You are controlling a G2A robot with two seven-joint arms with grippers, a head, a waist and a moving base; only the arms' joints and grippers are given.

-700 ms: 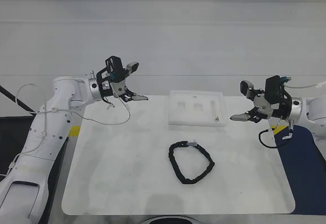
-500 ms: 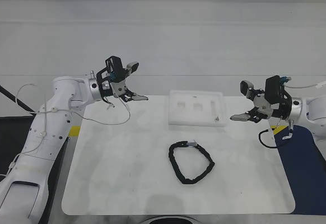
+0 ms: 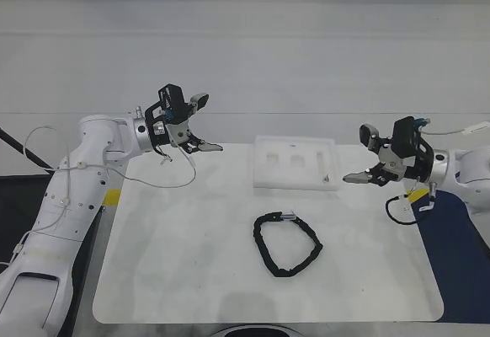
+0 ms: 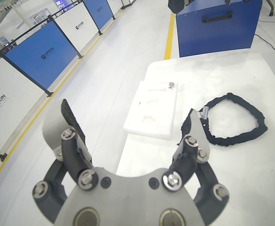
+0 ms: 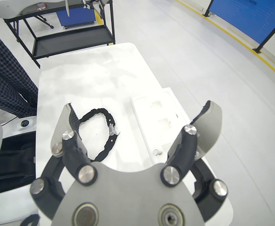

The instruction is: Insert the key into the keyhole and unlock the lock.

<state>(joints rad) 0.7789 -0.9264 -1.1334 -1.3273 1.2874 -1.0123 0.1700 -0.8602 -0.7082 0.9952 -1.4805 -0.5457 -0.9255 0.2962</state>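
Key (image 3: 324, 178) lies loose on the lower right corner of the white foam tray (image 3: 266, 179), upper middle of the top view. It is probably parked there to give a known spot for the pick. The tray's recesses look bare, though that is hard to confirm. Chain lock (image 3: 266, 253) rests flat on the desk (image 3: 169, 253) just below the tray at centre frame, loop closed, with its metal cylinder (image 3: 286, 217) at the top of the loop. Right gripper (image 3: 352, 178) hangs just beside the tray's right edge, level with the key, spread wide and holding nothing; I judge it the one placed to take the key. Left gripper (image 3: 205, 146) hovers at the desk's upper left edge, also wide and empty, well apart from the lock.
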